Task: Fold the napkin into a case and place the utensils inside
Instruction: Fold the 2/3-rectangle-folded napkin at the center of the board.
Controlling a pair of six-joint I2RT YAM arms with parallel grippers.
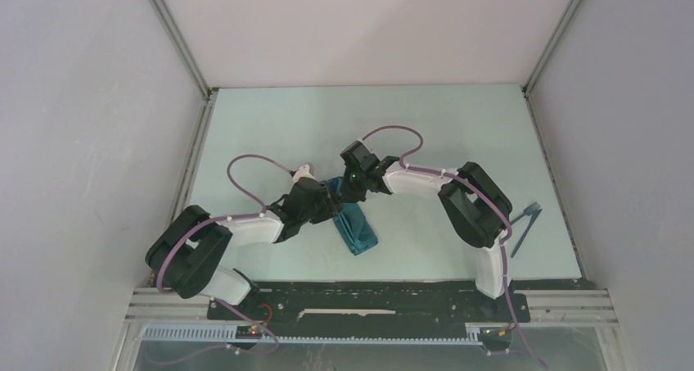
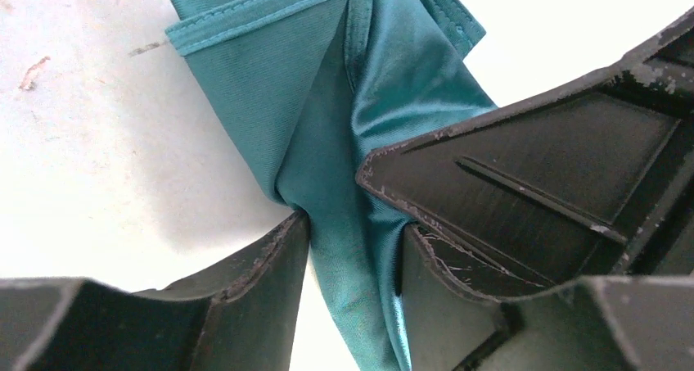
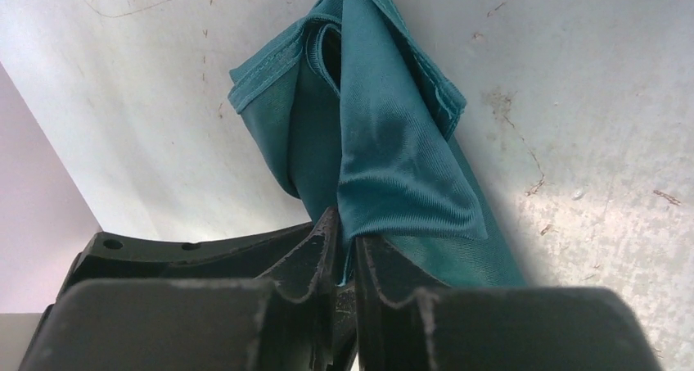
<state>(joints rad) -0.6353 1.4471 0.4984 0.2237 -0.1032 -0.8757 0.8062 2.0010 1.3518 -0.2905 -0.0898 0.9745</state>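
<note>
Boxed in by plain grey walls (image 1: 82, 142) on three sides, a pale table (image 1: 270, 133). Bolted at its near edge and bent inward, the left arm (image 1: 237, 228) and the right arm (image 1: 470, 203), wrists close together over the middle of the surface. Below and between them, the napkin (image 1: 356, 232) — teal, shiny, folded to a narrow strip, lying at a slant on the table, near end free, far end among the fingers. In the left wrist view, layered folds with stitched hems spread on the table beyond the fingers, gathered to a narrow neck closer in. Around that neck, the left gripper (image 2: 353, 223): jaws partway apart, cloth lying in the gap but not pressed against both inner faces, so not yet clamped on the napkin. On the same end from the other side, the right gripper (image 3: 348, 236): jaws almost together, only a thin slit, a fold of the satin pinched in it. Well apart from all this, near the table's right edge beside the right arm's elbow, the utensils (image 1: 524, 223) — two slim dark pieces on the bare surface, close together, too small to tell whether touching.
</note>
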